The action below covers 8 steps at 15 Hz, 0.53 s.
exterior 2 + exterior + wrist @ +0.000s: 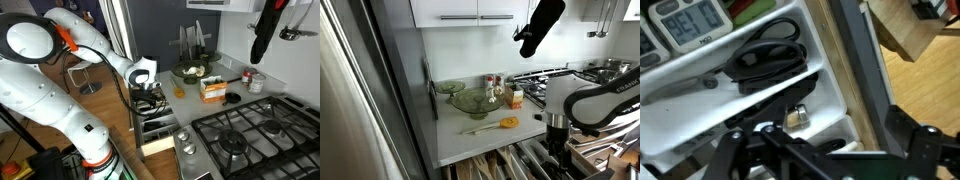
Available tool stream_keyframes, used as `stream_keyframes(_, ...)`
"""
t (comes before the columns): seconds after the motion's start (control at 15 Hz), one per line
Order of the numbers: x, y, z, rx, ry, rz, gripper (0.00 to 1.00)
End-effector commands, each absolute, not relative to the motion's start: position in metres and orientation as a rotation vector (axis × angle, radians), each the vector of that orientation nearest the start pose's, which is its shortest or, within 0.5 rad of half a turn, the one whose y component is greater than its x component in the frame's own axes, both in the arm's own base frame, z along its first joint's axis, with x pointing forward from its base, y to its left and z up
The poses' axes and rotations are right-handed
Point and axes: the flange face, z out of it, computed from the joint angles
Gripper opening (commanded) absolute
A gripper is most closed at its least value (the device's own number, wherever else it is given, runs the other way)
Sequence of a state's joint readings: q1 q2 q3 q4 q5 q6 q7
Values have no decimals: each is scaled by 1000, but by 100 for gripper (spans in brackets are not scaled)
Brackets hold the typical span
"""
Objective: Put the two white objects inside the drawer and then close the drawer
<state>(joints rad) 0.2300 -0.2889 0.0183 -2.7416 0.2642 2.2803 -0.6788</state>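
Note:
The drawer (485,166) is pulled open below the counter; it also shows in an exterior view (157,128). My gripper (556,150) reaches down into it and is seen from the side in an exterior view (150,98). In the wrist view my gripper (815,150) is open, its dark fingers spread wide over a white cutlery tray. One small whitish-grey object (795,117) lies in a tray compartment just beyond the fingers, apart from them. I cannot make out the second white object. The drawer's wooden side (837,70) runs along the tray.
Black scissors (765,58) and a grey digital device (690,22) lie in neighbouring compartments. On the counter stand glass bowls (470,99), a white-and-orange carton (516,97) and an orange-ended wooden spoon (500,124). A gas hob (250,135) lies beside the drawer.

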Motion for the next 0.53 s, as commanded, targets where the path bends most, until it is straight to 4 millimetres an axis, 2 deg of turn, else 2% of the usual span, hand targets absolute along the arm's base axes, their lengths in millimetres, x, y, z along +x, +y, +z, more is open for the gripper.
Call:
stream_keyframes(0.0,352,101,295,-2722,-1072,194,100)
stream_keyframes(0.2,354,98,296,-2727,-1058,189,100)
stream_keyframes(0.47,343,123,285,-2533,-1416,145,100)
